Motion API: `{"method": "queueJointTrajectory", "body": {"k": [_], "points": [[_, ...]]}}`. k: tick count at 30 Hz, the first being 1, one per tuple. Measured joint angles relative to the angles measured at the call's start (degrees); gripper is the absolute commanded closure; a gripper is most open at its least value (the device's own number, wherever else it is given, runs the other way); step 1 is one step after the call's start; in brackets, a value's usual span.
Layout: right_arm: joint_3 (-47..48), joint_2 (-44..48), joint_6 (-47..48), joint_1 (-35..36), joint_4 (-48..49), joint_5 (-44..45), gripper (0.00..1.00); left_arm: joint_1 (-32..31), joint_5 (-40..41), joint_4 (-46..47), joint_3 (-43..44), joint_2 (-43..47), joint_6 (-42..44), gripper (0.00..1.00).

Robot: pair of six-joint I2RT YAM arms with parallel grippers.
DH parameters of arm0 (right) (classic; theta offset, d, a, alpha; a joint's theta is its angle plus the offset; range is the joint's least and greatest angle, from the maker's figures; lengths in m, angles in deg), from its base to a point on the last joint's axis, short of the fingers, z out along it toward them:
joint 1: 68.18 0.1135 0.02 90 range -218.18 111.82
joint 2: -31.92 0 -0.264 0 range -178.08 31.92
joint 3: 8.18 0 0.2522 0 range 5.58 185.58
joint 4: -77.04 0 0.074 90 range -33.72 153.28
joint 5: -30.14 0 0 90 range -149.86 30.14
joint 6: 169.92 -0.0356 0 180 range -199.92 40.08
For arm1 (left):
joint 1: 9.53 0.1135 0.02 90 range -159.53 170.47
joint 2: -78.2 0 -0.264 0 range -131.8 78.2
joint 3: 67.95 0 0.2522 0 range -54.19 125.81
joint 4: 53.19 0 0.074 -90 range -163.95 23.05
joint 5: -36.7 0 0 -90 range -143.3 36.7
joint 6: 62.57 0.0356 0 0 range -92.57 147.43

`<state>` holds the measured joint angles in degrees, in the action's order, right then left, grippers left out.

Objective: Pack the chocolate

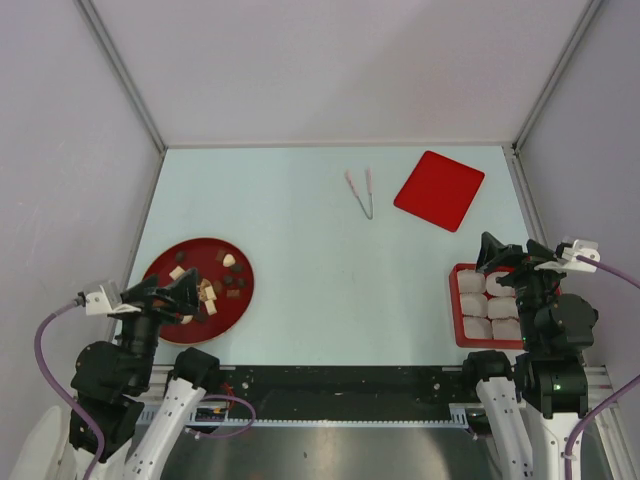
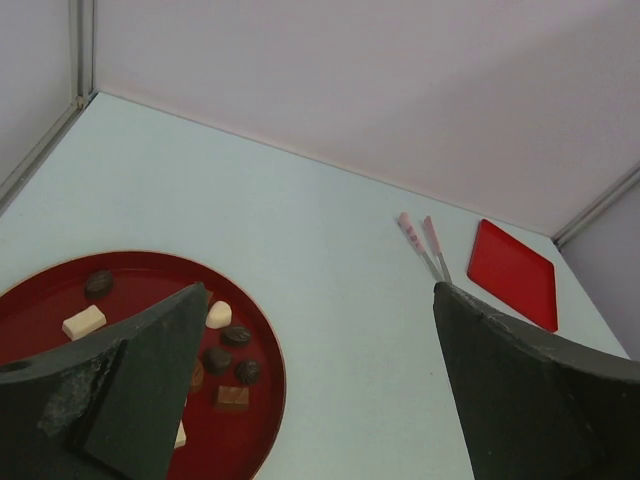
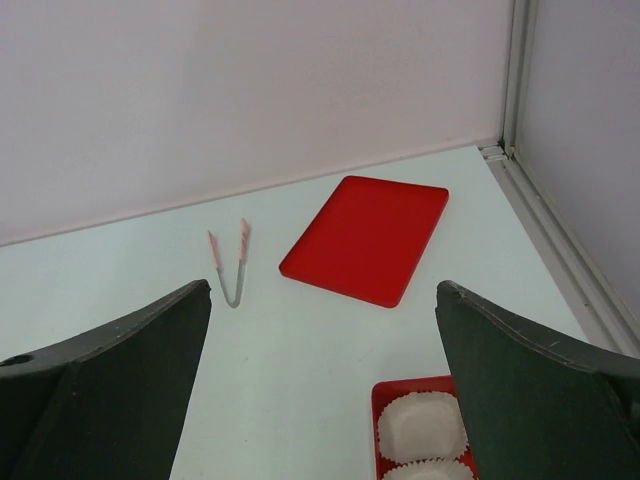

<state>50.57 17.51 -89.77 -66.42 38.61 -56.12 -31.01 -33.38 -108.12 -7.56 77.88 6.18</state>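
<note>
Several chocolate pieces point(image 2: 236, 336) in left wrist view; paper cups point(image 3: 422, 425) in right.

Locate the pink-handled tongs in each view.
Top external: tongs upper centre, left of the flat red panel.
Left wrist: tongs right of centre, mid-height.
Right wrist: tongs left of centre, mid-height.
Shared landmark: the flat red panel, right of them everywhere.

Pale table point(image 1: 320, 260) carries: round red plate point(image 1: 160, 265), near left; red tray point(image 1: 457, 305), near right; pink-handled tongs point(image 1: 361, 193), far centre; flat red panel point(image 1: 439, 190), possibly a lid, beside them.
</note>
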Motion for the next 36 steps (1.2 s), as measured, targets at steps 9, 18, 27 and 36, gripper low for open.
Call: {"method": "queueJointTrajectory", "body": {"k": [9,18,27,36], "points": [[0.0,-0.2,0.0,0.0,0.0,0.5,0.00,0.0,2.6,1.2,-1.0,0.0,-4.2,0.00],[0.0,-4.2,0.9,0.0,-0.2,0.1,0.00,0.0,8.0,1.3,-3.8,-3.5,-11.2,0.00],[-0.2,-9.9,2.3,0.0,0.0,-0.2,0.00,0.0,10.4,4.5,-8.3,-18.1,-19.5,0.00],[-3.9,-13.3,3.0,4.7,0.8,0.1,0.00,0.0,11.2,9.6,-10.8,-38.0,-27.2,0.00]]}}
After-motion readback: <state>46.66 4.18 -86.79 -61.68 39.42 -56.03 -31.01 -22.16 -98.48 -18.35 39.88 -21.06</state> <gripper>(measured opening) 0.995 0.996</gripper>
